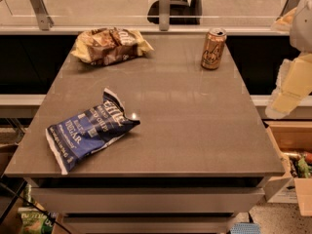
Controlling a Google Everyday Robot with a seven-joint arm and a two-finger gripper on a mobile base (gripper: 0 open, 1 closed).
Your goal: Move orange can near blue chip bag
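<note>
While the orange can [213, 48] stands upright near the table's [195, 130] far right corner, the blue chip bag [88, 131] lies well apart, near left. A tan-and-brown chip bag [109, 45] sits far left. The hand [291, 84] hangs beyond the table's right edge, open.

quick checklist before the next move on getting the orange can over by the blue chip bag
1. orange can upright at the far right of the table: ok
2. blue chip bag in view, lying front left: ok
3. bare surface beside the bag for setting the can down: ok
4. tan chip bag off the can-to-bag path, far left: ok
5. hand at the can: not ok, it hangs at the right edge, beyond the table
</note>
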